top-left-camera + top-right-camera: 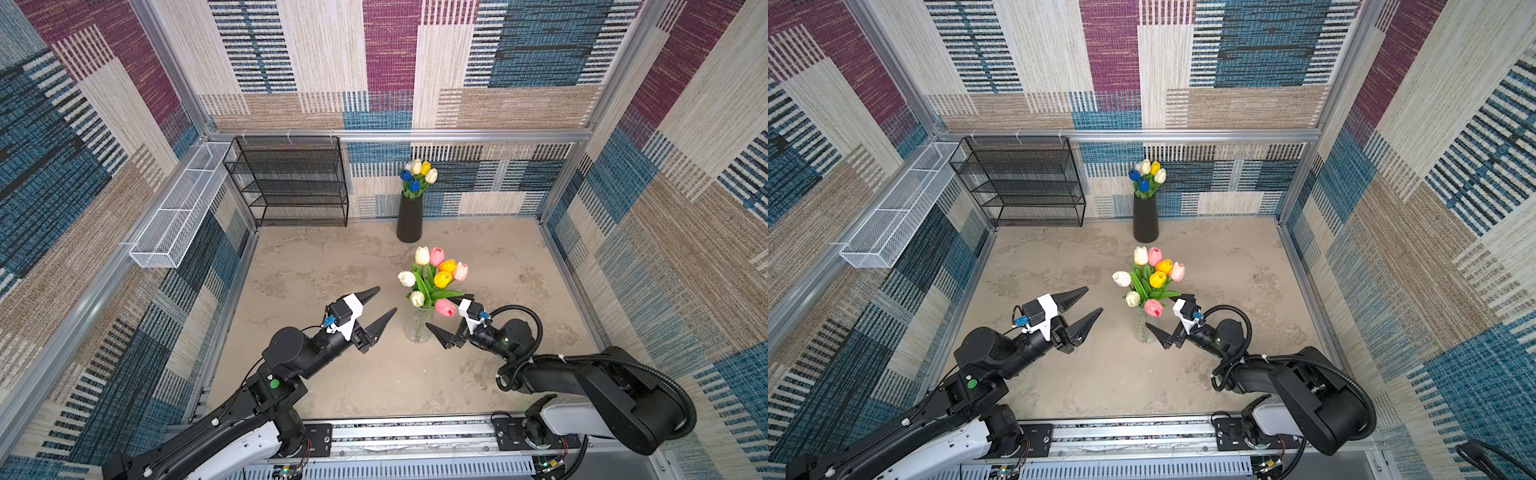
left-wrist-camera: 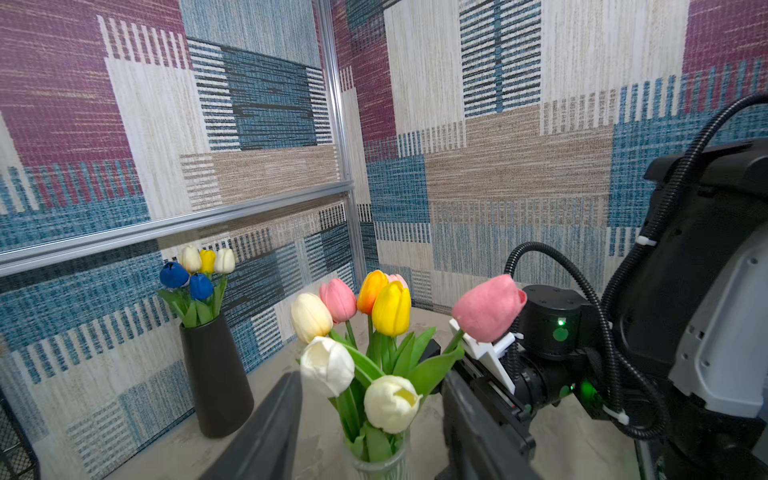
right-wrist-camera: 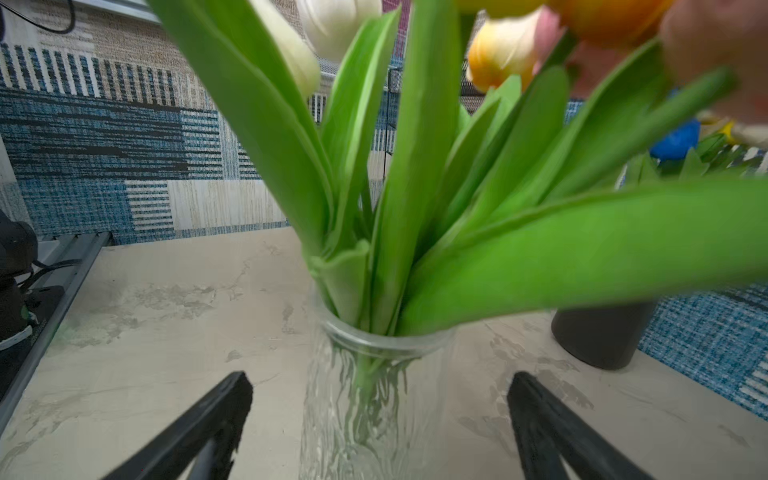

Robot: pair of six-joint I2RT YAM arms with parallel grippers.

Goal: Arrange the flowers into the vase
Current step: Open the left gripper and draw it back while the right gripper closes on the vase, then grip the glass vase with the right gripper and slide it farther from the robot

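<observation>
A clear ribbed glass vase (image 1: 417, 328) (image 1: 1144, 332) stands mid-table, holding the flowers (image 1: 436, 276) (image 1: 1156, 276): several white, pink, yellow and orange tulips with green leaves. My right gripper (image 1: 449, 311) (image 3: 380, 376) is open just right of the vase (image 3: 374, 415), jaws wide and aimed at the glass without touching it; leaves (image 3: 415, 166) fill its view. One pink tulip (image 2: 486, 309) leans over its wrist. My left gripper (image 1: 386, 299) (image 1: 1094, 298) (image 2: 372, 374) is open and empty, a short way left of the vase (image 2: 382, 465), facing the bunch (image 2: 390, 309).
A black vase (image 1: 409, 218) (image 2: 216, 374) with blue, white and yellow tulips stands against the back wall. A black mesh shelf (image 1: 291, 183) sits at the back left, with a white wire basket (image 1: 178, 212) on the left wall. An aluminium rail (image 1: 415, 432) edges the front.
</observation>
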